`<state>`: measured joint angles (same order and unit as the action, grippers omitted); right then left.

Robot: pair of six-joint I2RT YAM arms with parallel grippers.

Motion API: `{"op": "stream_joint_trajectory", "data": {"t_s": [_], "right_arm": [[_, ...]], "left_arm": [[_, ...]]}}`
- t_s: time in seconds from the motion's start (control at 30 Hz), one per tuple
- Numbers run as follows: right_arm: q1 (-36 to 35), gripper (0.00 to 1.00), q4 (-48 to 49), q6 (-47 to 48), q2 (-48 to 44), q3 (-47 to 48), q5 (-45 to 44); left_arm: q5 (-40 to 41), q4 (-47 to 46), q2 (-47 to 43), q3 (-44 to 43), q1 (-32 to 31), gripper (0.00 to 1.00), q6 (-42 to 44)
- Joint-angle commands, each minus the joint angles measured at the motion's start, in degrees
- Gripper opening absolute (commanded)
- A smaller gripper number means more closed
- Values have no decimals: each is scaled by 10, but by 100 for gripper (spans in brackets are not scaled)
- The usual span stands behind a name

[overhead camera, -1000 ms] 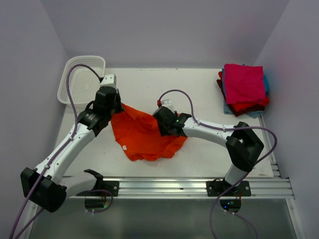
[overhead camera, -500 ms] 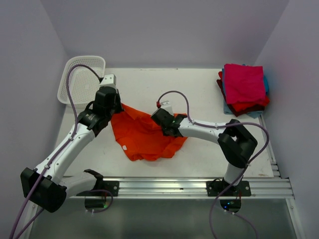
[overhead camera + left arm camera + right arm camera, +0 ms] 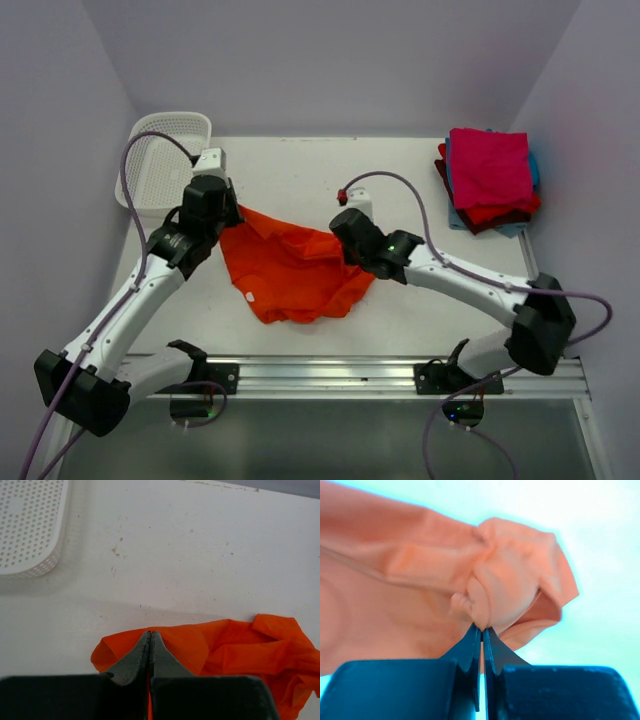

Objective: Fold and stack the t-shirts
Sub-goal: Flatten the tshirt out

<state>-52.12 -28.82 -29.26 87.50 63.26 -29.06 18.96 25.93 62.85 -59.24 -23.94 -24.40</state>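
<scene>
A bright orange t-shirt (image 3: 295, 270) lies crumpled in the middle of the table. My left gripper (image 3: 150, 635) is shut on its far-left corner (image 3: 120, 647); in the top view that gripper (image 3: 226, 222) sits at the shirt's upper left edge. My right gripper (image 3: 482, 629) is shut on a bunched fold of the same shirt (image 3: 500, 587); in the top view this gripper (image 3: 345, 250) is at the shirt's upper right. A stack of folded t-shirts (image 3: 490, 178), magenta on top with red, maroon and light blue beneath, rests at the far right.
A white lattice basket (image 3: 160, 155) stands at the far left corner, also seen in the left wrist view (image 3: 27, 527). Purple walls close in on three sides. A metal rail (image 3: 400, 372) runs along the near edge.
My right gripper has closed on the orange shirt's fold and shifted right and slightly back, with its elbow swinging out to the right. The left arm barely moved.
</scene>
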Motion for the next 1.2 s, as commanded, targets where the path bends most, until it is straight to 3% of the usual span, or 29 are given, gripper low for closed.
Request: {"op": "stream_joint_trajectory", "data": {"t_s": [0.0, 0.2, 0.4, 0.6, 0.73, 0.8, 0.9, 1.0, 1.17], "right_arm": [[10, 0, -34, 36, -122, 26, -35], [28, 0, -106, 87, -239, 94, -82], [28, 0, -114, 146, -353, 121, -102], [27, 0, -53, 214, -532, 84, 59], [30, 0, -62, 237, -652, 105, 127], [47, 0, -97, 241, -656, 129, 151], [93, 0, -136, 236, -656, 168, 183], [129, 0, -161, 212, -631, 198, 176], [146, 0, -289, 149, -518, 231, 80]], "left_arm": [[29, -5, -40, -33, 6, 0, 14], [28, 35, -76, -132, 6, 0, 43], [-49, 22, -165, -195, 6, 0, 72], [-187, -33, -318, -204, 6, 0, 113], [-314, -3, -382, -277, 37, 0, 126], [-352, 20, -383, -324, 82, 0, 122], [-403, -7, -397, -347, 86, 0, 85], [-386, 6, -390, -349, 88, 0, 81], [-315, 24, -375, -305, 88, 0, 81]]}}
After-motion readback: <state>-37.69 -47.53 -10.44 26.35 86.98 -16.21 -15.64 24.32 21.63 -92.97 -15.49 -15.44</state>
